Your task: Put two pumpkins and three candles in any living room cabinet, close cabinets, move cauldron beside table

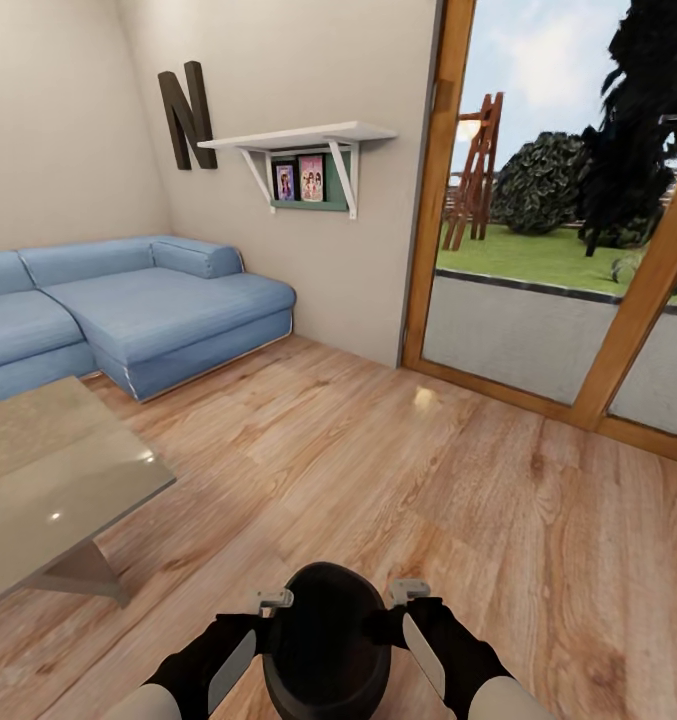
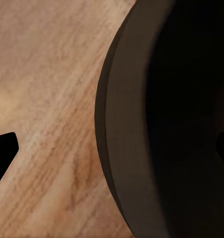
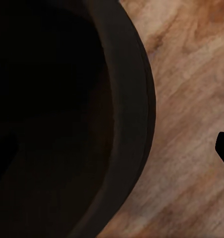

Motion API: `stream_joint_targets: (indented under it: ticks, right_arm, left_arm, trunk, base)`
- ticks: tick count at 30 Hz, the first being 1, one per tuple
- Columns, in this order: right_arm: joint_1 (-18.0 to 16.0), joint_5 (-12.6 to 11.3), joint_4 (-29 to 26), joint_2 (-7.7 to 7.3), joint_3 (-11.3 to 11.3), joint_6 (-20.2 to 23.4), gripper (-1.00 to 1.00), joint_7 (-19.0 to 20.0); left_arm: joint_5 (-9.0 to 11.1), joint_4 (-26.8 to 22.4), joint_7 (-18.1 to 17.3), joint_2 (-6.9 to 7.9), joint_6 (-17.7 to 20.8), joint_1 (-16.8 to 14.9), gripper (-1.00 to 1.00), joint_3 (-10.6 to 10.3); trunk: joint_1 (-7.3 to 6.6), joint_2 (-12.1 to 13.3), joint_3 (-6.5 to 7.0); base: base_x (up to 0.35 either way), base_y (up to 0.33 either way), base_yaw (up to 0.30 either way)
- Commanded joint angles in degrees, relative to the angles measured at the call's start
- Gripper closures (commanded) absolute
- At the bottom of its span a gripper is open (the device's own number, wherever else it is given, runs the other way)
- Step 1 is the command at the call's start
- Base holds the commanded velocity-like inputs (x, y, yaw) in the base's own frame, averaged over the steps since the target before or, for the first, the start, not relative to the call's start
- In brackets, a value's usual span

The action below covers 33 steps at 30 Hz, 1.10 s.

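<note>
The black cauldron (image 1: 326, 640) sits low between my two arms, over the wood-plank floor at the near edge of the head view. My left gripper (image 1: 275, 602) straddles its left rim and my right gripper (image 1: 410, 592) its right rim. In the left wrist view the cauldron's wall (image 2: 127, 124) passes between widely spread fingers, one fingertip (image 2: 4, 148) outside over the floor and the other inside the dark mouth. The right wrist view shows the same, with the rim (image 3: 134, 99) between spread fingers. The glossy grey table (image 1: 38, 480) stands to the left, a short gap from the cauldron.
A blue corner sofa (image 1: 128, 310) fills the far left behind the table. A white wall shelf (image 1: 298, 140) with photos hangs on the back wall. Wood-framed glass doors (image 1: 568, 300) to the garden line the right. Open plank floor (image 1: 398, 450) lies ahead.
</note>
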Motion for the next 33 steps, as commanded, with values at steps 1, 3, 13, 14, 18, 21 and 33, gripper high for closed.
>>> stream_joint_targets:
  ticks: [1, 3, 13, 14, 18, 21, 33]
  right_arm:
    - [0.0, -0.5, -0.1, -0.04, 0.3, 0.2, -1.0, -0.3]
    - [0.0, -0.5, -0.1, -0.05, 0.3, 0.2, -1.0, -0.3]
    - [0.0, -0.4, 0.0, 0.03, 0.3, 0.2, -1.0, -1.0]
    - [0.0, -0.4, 0.2, 0.11, 0.3, 0.2, -1.0, -1.7]
    - [-0.5, -0.5, 1.0, 0.87, 0.4, 0.2, -1.0, -4.2]
    - [-0.7, -0.5, 2.3, 1.07, 0.4, 0.1, -1.0, -5.6]
    - [-0.8, -0.5, 4.6, 1.07, 0.3, -3.2, -1.0, -6.5]
  left_arm:
    - [0.6, -0.1, 0.5, 0.05, 0.2, 0.0, -1.0, -0.4]
    - [0.6, -0.1, 0.5, 0.05, 0.2, 0.0, -1.0, -0.4]
    - [0.6, 0.0, 0.5, 0.05, 0.2, 0.0, -1.0, -0.4]
    - [0.6, 0.0, 0.5, 0.05, 0.2, 0.0, -1.0, -0.4]
    - [0.6, 0.0, 0.5, 0.05, 0.2, 0.0, -1.0, -0.4]
    - [0.6, -0.1, 0.5, 0.05, 0.2, 0.0, -1.0, -0.4]
    - [0.6, 0.0, 0.5, 0.05, 0.2, 0.0, -1.0, -0.4]
  trunk:
    - [-0.01, 0.0, -0.05]
    - [-0.01, 0.0, -0.05]
    - [-0.01, 0.0, -0.05]
    - [-0.01, 0.0, -0.05]
    - [-0.01, 0.0, -0.05]
    - [-0.01, 0.0, -0.05]
    - [-0.01, 0.0, -0.05]
  base:
    - [0.029, 0.0, 0.0]
    - [0.076, 0.0, 0.0]
    - [0.058, 0.0, 0.0]
    - [0.006, 0.0, 0.0]
    - [0.003, 0.0, 0.0]
    - [0.0, 0.0, 0.0]
    - [0.0, 0.007, 0.0]
